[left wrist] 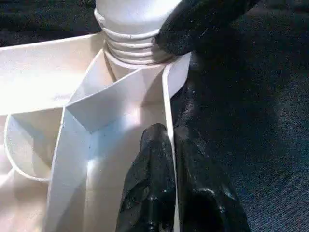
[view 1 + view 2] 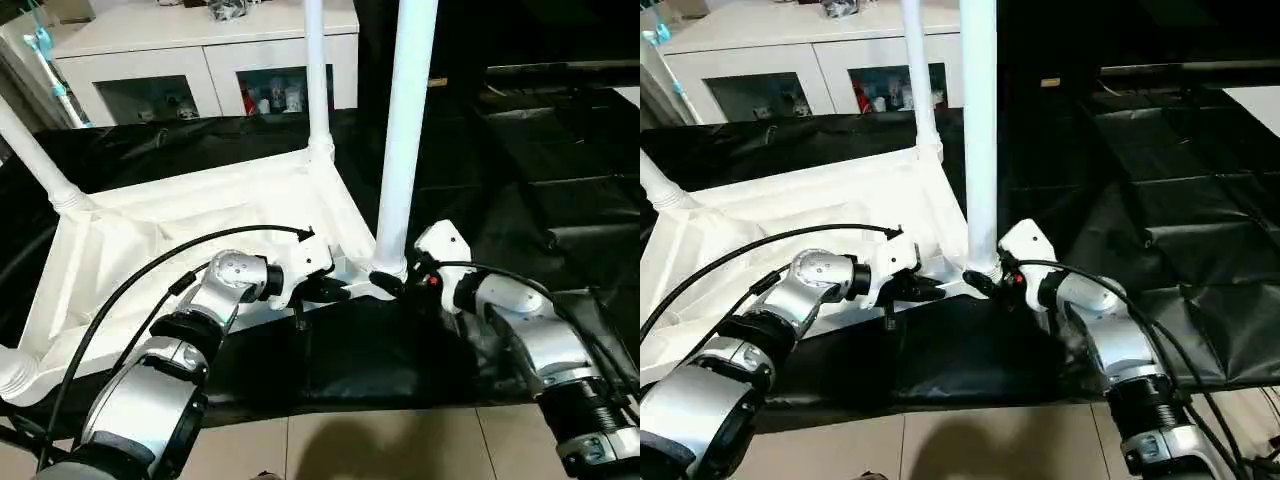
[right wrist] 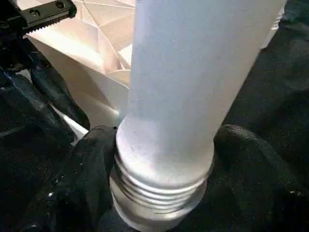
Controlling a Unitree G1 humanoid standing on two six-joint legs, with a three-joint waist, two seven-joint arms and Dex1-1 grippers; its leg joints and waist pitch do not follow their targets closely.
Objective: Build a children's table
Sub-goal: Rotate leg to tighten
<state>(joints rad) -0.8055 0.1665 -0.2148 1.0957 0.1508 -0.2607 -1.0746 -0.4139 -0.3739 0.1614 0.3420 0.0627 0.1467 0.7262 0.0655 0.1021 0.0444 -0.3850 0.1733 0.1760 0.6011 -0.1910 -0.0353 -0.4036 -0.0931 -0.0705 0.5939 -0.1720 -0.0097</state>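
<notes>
Right wrist | R fingers (image 3: 91, 183) clamp leg (image 3: 193, 87) | L fingers (image 1: 154, 188) pinch rim (image 1: 170, 106)

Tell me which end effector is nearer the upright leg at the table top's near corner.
Right. The right end effector is shut on the leg; the left end effector pinches the table top's rim beside it.

table top (image 2: 200, 215) on work table (image 2: 560, 180) | near-right leg (image 2: 405, 130) upright in corner | cabinet (image 2: 200, 50) behind
</notes>
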